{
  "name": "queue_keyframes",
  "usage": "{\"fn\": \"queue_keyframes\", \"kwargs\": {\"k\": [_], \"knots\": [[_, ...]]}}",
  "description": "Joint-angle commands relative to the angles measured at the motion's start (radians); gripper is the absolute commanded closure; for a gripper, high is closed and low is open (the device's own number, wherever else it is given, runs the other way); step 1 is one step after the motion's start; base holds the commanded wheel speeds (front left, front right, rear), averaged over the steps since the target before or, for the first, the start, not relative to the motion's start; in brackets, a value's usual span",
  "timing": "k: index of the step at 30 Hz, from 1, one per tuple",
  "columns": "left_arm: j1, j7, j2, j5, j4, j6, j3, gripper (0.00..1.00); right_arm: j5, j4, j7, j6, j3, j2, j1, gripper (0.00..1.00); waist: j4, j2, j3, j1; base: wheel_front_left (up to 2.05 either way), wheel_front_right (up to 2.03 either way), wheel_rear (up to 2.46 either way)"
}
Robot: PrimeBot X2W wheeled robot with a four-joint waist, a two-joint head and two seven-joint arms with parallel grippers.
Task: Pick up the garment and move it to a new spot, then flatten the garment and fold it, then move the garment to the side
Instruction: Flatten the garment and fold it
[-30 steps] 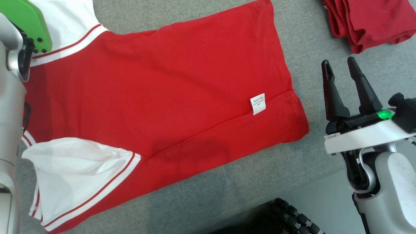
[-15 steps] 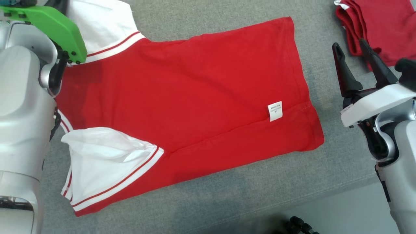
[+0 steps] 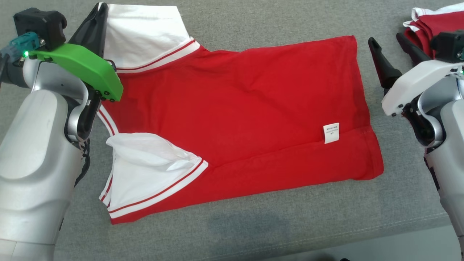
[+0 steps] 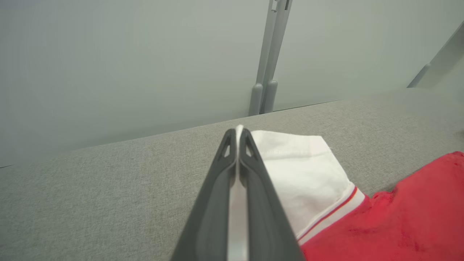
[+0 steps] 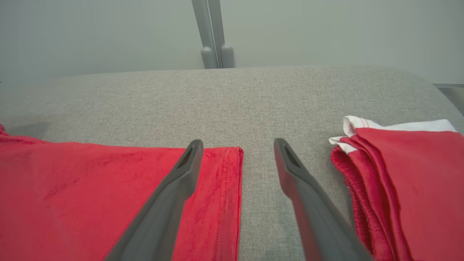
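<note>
Evidently the left fingers (image 4: 217, 188) are clenched on the edge of the white sleeve (image 4: 297, 170) near the far edge of the bench (image 3: 253, 224), probably to pull the garment (image 3: 235, 119) flat. The right fingers (image 5: 170, 195) hang released, above the bench just right of the hem's far corner, seemingly ready to pinch. The garment lies spread mid-bench, and a folded red pile (image 5: 406, 181) sits at the right edge.

The garment (image 3: 235, 108) is showing red, its sleeves (image 3: 145, 32) white with thin red stripes; at two o'clock another pile (image 3: 420, 25) is looking red, perhaps white-edged.
</note>
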Motion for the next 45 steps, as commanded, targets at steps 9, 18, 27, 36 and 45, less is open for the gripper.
{"fn": "queue_keyframes", "kwargs": {"k": [9,18,27,36,45], "knots": [[0.071,0.046,0.002,-0.01,-0.197,0.053,-0.012,1.0,-0.019,0.253,0.051,0.0,0.027,-0.01,-0.175,0.0,0.082,0.0,0.072,0.0,0.0,0.0,0.0],[0.067,0.049,-0.001,-0.015,-0.219,0.06,-0.02,1.0,-0.023,0.394,0.042,0.0,0.074,-0.006,-0.249,0.0,0.103,0.0,0.092,0.0,0.0,0.0,0.0],[0.062,0.05,0.006,-0.02,-0.215,0.059,-0.025,1.0,-0.001,0.483,0.032,0.0,0.154,-0.016,-0.292,0.56,0.108,0.0,0.101,0.0,0.0,0.0,0.0],[0.083,0.031,0.024,-0.018,-0.221,0.058,-0.023,1.0,0.026,0.489,-0.075,-0.001,0.235,-0.029,-0.322,1.0,0.097,0.0,0.083,0.0,0.0,0.0,0.0],[0.254,-0.023,0.063,-0.042,-0.372,0.095,0.004,1.0,0.164,0.355,-0.224,-0.001,0.341,-0.088,-0.215,1.0,0.078,0.0,0.027,0.0,0.0,0.0,0.0]]}}
